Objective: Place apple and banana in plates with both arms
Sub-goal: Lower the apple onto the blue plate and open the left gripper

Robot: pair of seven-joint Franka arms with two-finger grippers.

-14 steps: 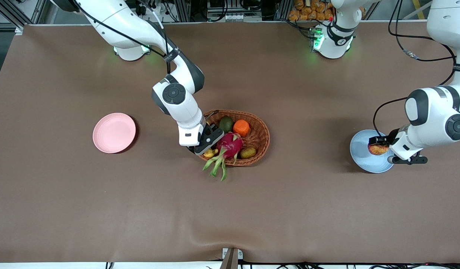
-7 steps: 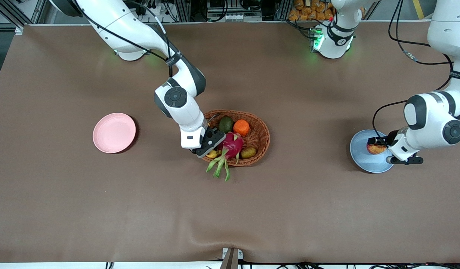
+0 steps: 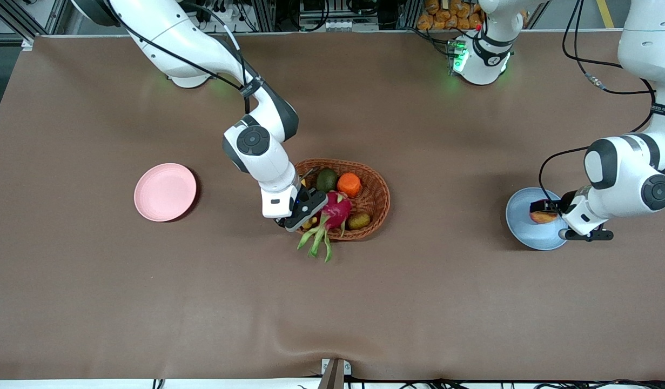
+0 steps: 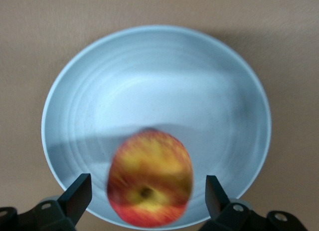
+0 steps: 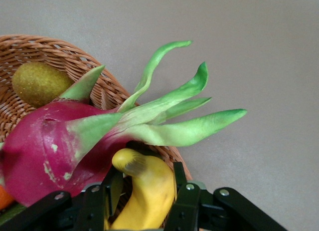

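The red and yellow apple (image 4: 149, 186) (image 3: 540, 217) is over the light blue plate (image 4: 149, 76) (image 3: 522, 229), toward the left arm's end of the table. My left gripper (image 4: 148, 193) (image 3: 543, 214) stands open around it, with a gap at each finger. The apple shows blurred; whether it rests on the plate I cannot tell. The yellow banana (image 5: 144, 191), dark tip up, is between the part-open fingers of my right gripper (image 5: 145, 188) (image 3: 309, 217) at the wicker basket's rim nearest the front camera. The pale pink plate (image 3: 165, 192) lies bare toward the right arm's end.
The brown wicker basket (image 3: 383, 194) in the table's middle holds a magenta dragon fruit (image 3: 336, 209) pressed against the banana, an orange (image 3: 349, 184), an avocado (image 3: 327, 179) and a kiwi (image 3: 358, 220). The dragon fruit's green leaves (image 5: 169, 126) hang over the rim.
My left gripper has opened and let go of the apple over the blue plate. The right gripper has partly closed around the banana and shifted slightly along the basket; the dragon fruit has been nudged.
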